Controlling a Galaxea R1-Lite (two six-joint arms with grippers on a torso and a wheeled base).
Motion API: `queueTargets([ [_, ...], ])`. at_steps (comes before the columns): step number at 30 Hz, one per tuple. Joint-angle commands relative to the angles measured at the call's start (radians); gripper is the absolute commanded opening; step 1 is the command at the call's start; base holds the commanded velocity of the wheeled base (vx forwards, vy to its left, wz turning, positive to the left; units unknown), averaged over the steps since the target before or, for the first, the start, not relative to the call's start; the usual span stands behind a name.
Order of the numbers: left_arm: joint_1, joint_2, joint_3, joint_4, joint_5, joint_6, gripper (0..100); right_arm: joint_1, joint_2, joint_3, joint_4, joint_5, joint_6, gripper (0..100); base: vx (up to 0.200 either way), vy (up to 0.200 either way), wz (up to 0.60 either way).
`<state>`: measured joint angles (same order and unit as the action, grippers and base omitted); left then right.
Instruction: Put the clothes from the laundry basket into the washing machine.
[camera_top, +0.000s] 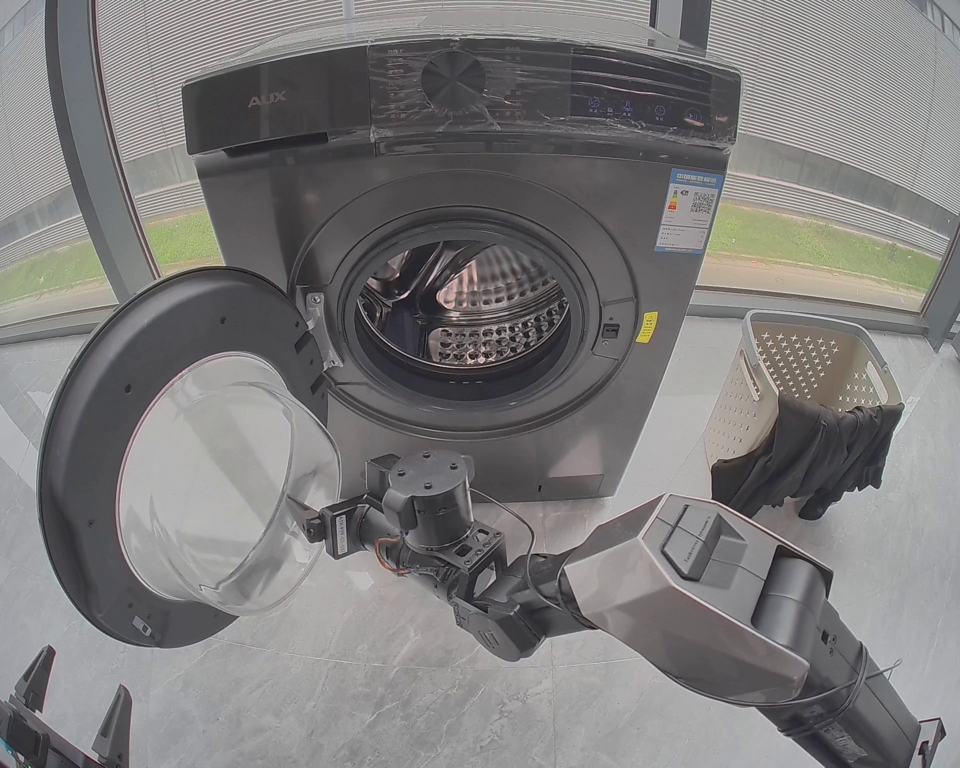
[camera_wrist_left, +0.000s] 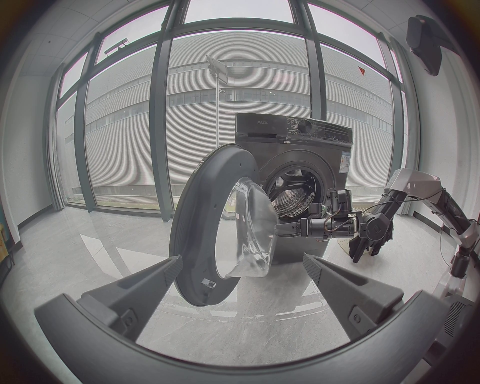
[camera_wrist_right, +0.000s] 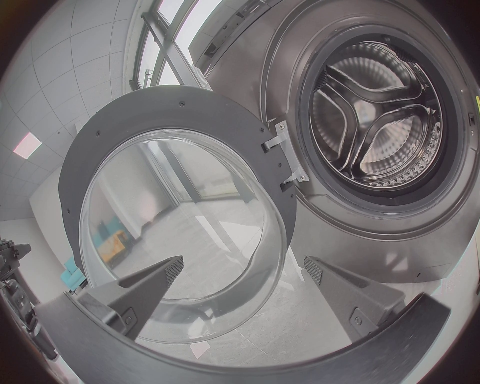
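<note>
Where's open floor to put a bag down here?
Bare floor lies between the washing machine and the laundry basket, and nearer than the right arm. Crowded: around the right gripper by the open door.

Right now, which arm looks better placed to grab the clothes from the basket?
Probably the right: the laundry basket with the dark clothes stands on its side. The left fingers sit opposite, near the open door.

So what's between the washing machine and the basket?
Just bare floor. In the head view the washing machine and the basket stand apart, with dark clothes hanging over the basket's front rim.
</note>
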<state>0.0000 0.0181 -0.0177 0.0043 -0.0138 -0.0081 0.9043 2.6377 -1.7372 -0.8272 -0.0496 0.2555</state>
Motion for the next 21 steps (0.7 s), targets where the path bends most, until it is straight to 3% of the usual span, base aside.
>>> queueTargets([
  [1,0.0,-0.017,0.016,0.0,0.0,-0.001,100,-0.015,-0.058,0.038,-0.006,-0.007,0.001,100,0.0,0.0,0.0],
  [5,0.0,-0.017,0.016,-0.001,0.0,-0.001,100,-0.041,-0.202,0.17,0.002,-0.036,-0.007,100,0.0,0.0,0.0],
  [6,0.0,-0.017,0.016,0.0,0.0,-0.001,100,-0.065,-0.277,0.255,-0.01,-0.044,-0.018,100,0.0,0.0,0.0],
  [7,0.0,-0.017,0.016,0.0,0.0,-0.001,100,-0.073,-0.297,0.281,-0.012,-0.047,-0.022,100,0.0,0.0,0.0],
  [11,0.0,-0.017,0.016,0.0,0.0,-0.001,100,-0.174,-0.519,0.593,-0.075,-0.049,-0.096,100,0.0,0.0,0.0],
  [17,0.0,-0.017,0.016,-0.001,0.0,-0.001,100,-0.326,-0.742,0.955,-0.257,-0.042,-0.193,100,0.0,0.0,0.0],
  [18,0.0,-0.018,0.016,0.0,0.0,-0.001,100,-0.334,-0.754,0.973,-0.268,-0.041,-0.196,100,0.0,0.0,0.0],
  [19,0.0,-0.018,0.016,-0.001,0.0,0.0,100,-0.383,-0.831,1.098,-0.339,-0.042,-0.213,100,0.0,0.0,0.0],
  [21,0.0,-0.018,0.016,0.0,0.002,0.002,100,-0.423,-0.915,1.196,-0.368,-0.038,-0.213,100,0.0,0.0,0.0],
])
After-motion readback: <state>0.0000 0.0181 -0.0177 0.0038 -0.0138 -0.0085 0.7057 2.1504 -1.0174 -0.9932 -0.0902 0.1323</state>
